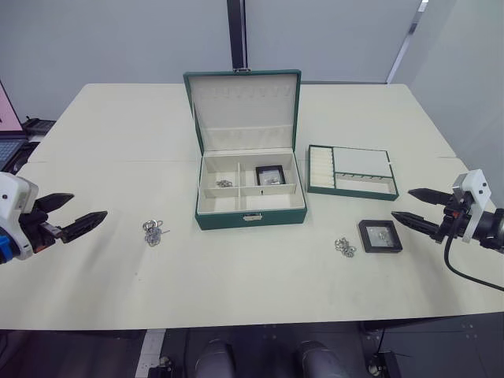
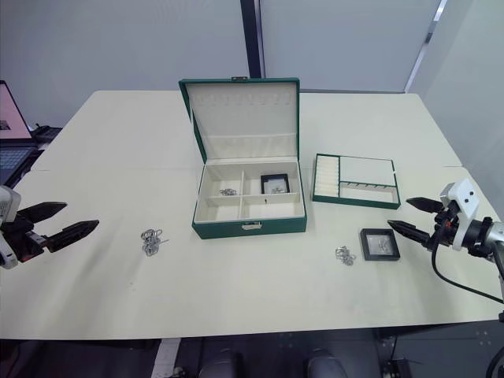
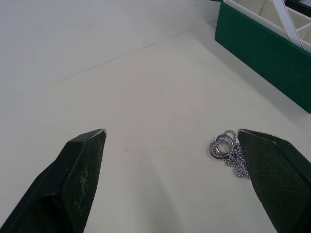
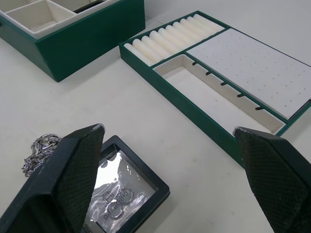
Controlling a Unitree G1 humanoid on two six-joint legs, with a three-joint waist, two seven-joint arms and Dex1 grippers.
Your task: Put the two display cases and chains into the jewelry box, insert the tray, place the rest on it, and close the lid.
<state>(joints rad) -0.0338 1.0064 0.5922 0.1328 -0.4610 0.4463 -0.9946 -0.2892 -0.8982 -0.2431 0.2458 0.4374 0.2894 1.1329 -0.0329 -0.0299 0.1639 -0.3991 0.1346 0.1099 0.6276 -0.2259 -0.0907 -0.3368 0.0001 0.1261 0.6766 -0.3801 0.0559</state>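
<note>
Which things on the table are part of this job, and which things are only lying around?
Job: jewelry box with open lid, display case inside, display case on table, chain inside, two loose chains, tray.
Not job: laptop at table's left.

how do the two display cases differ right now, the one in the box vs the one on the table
The display case in the jewelry box sits in the box's rear right compartment; the display case on the table lies loose on the tabletop, in front of the tray. The boxed one is far from both grippers; the table one lies just ahead of the open right gripper, beside a chain cluster. Both are small, square, black-framed, with a clear window over silver jewelry.
</note>
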